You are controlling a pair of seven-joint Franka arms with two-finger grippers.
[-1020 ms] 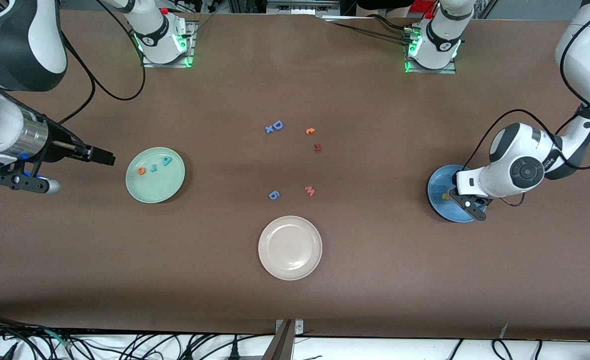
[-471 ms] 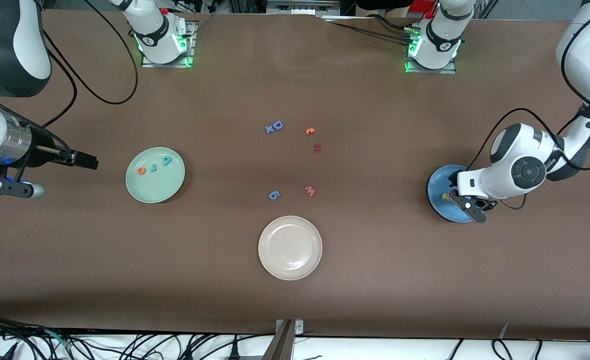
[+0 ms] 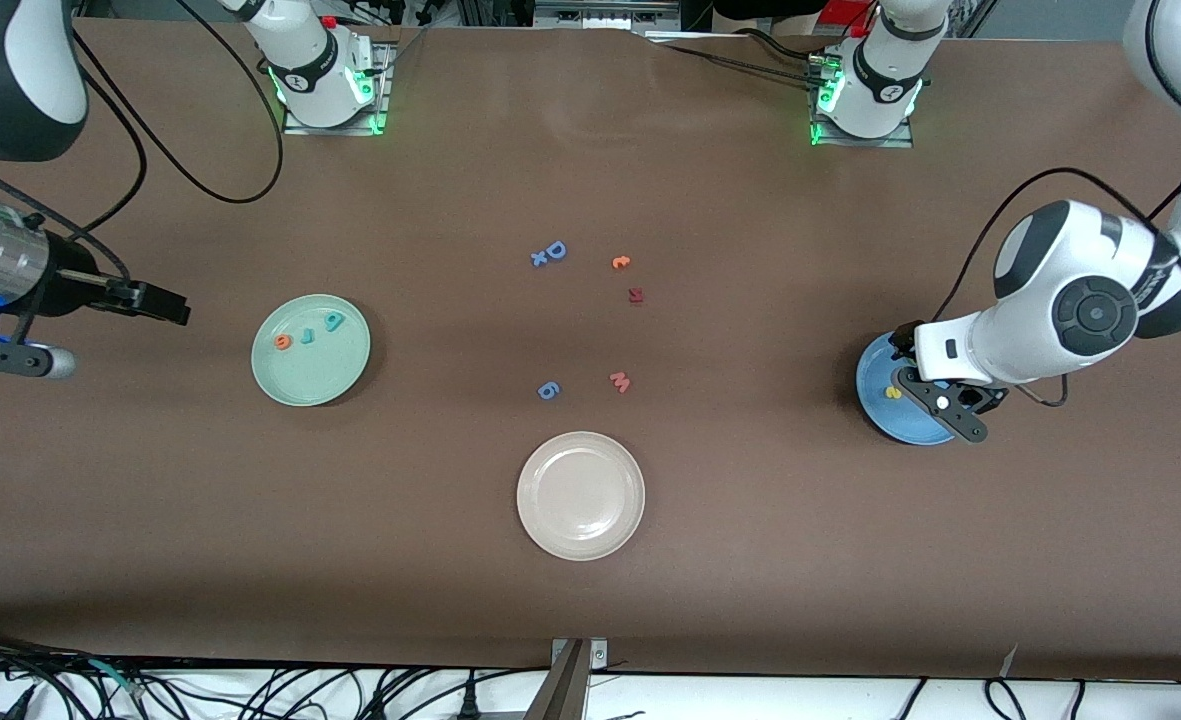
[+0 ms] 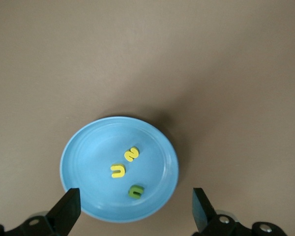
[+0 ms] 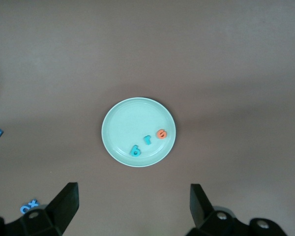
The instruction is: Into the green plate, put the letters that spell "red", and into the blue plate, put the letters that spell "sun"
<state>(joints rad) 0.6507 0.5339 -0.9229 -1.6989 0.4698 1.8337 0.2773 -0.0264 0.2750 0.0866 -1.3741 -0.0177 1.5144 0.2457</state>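
The blue plate holds a yellow s, a yellow u and an olive-green n, all lying loose. My left gripper hangs open above that plate with nothing between its fingers. The green plate carries an orange e, a teal r and a teal d. My right gripper is open and empty. It sits off the green plate, toward the right arm's end of the table.
A cream-white plate lies nearest the front camera at mid-table. Loose letters sit in the middle: a blue D with a small x, an orange letter, a dark red one, a pink M and a blue 6.
The left arm has risen above the blue plate and its gripper now stands open. The right arm has drawn back from the green plate toward its end of the table.
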